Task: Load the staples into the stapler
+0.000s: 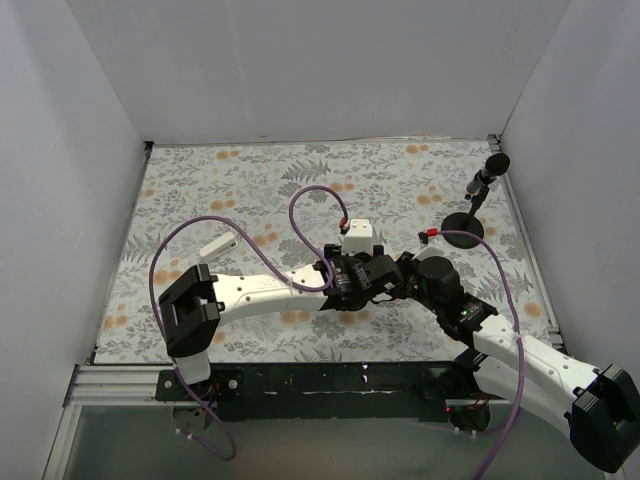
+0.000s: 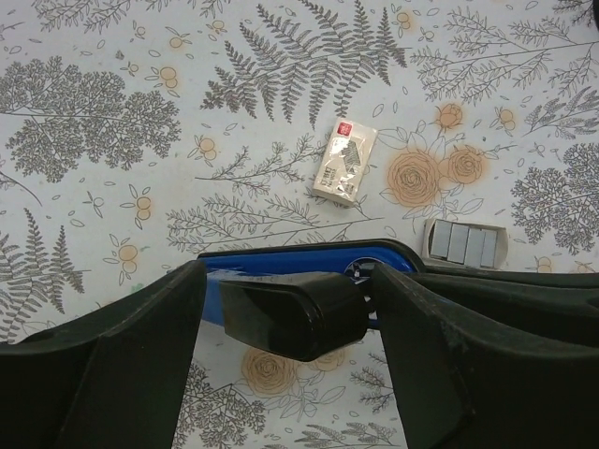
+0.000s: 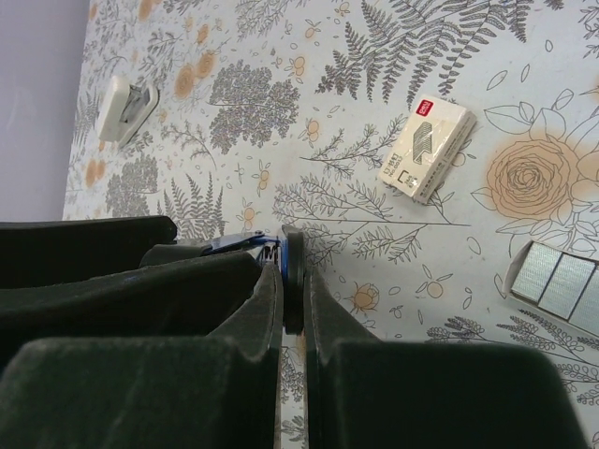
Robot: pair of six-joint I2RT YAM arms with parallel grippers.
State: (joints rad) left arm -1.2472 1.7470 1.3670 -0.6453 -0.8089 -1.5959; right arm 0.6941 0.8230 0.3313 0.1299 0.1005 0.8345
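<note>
The blue stapler is held up above the floral mat, its black end sitting between my left fingers. My left gripper is open around that black end, with a gap showing on the left side. My right gripper is shut on the thin black edge of the stapler. The staples are grey strips in a small white holder just beyond the stapler, also seen at the right edge of the right wrist view as the staples. In the top view both grippers meet mid-table and hide the stapler.
A cream staple box lies flat past the stapler, seen as the staple box from the right wrist. A small white object lies far left, near the wall. A black microphone stand stands at the back right. Purple cables loop over the mat.
</note>
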